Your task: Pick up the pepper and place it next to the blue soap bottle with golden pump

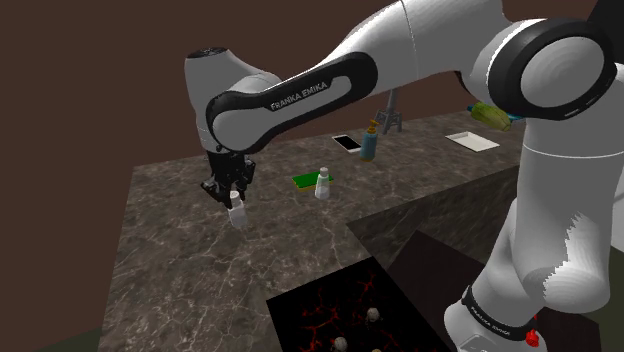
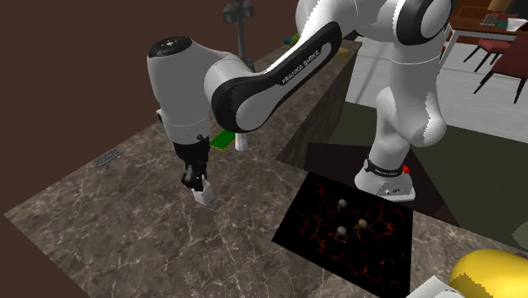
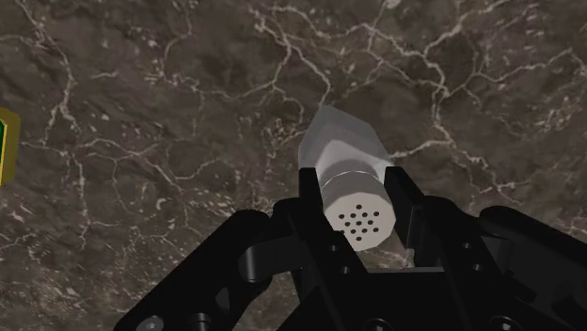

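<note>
Pincer clasps one pepper shaker; second shaker on counter.

Dim light. Plain dark brown wall behind bench. Bench top dark stone, pale veins, turning corner toward shoulder view's right. Grey tap at far edge. Set in bench top, black panel with red glowing cracks. Beyond, pale grey floor; reddish chairs at second exterior view's top right.
</note>
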